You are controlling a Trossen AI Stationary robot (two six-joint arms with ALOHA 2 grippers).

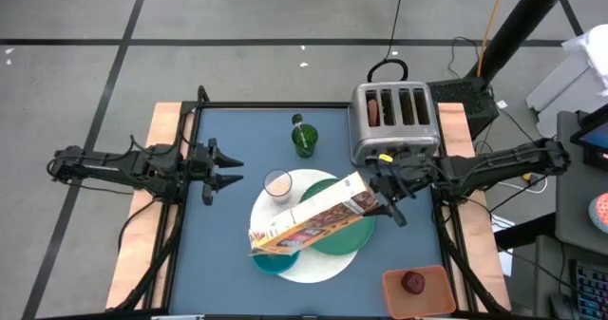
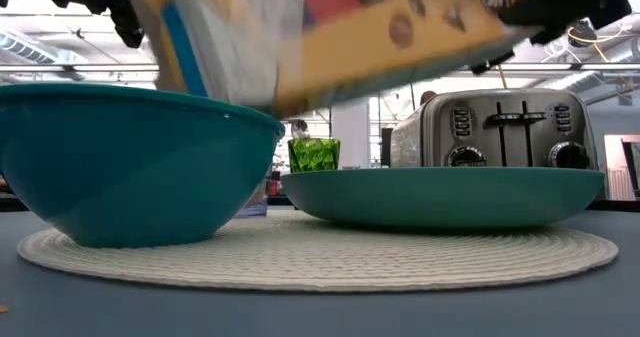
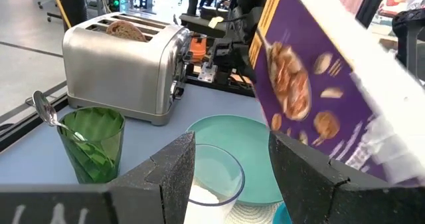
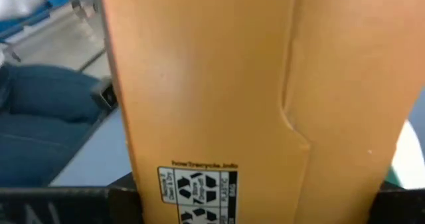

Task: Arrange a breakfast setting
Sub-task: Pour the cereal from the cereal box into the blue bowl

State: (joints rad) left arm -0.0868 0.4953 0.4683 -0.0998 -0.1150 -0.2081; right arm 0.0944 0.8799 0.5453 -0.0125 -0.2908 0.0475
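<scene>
The cereal box [image 1: 313, 220] held by the right gripper [image 1: 385, 204] covers most of the teal bowl [image 1: 273, 260] beneath its far end and part of the green plate [image 1: 344, 235] just below the claw. In the right wrist view the box fills the picture, hiding that gripper's fingertips and nearly all beyond. Its lower end is blurred in the low view.

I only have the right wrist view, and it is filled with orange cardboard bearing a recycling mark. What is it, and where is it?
Observer: It is a cereal box, held by the right hand and tilted over the teal bowl on the white mat.
Reviewer: Is the left arm helping?
Observer: No. The left hand waits open near the left edge of the table.
Reviewer: Where is the spoon?
Observer: The spoon stands in the green cup, near the toaster.
</scene>
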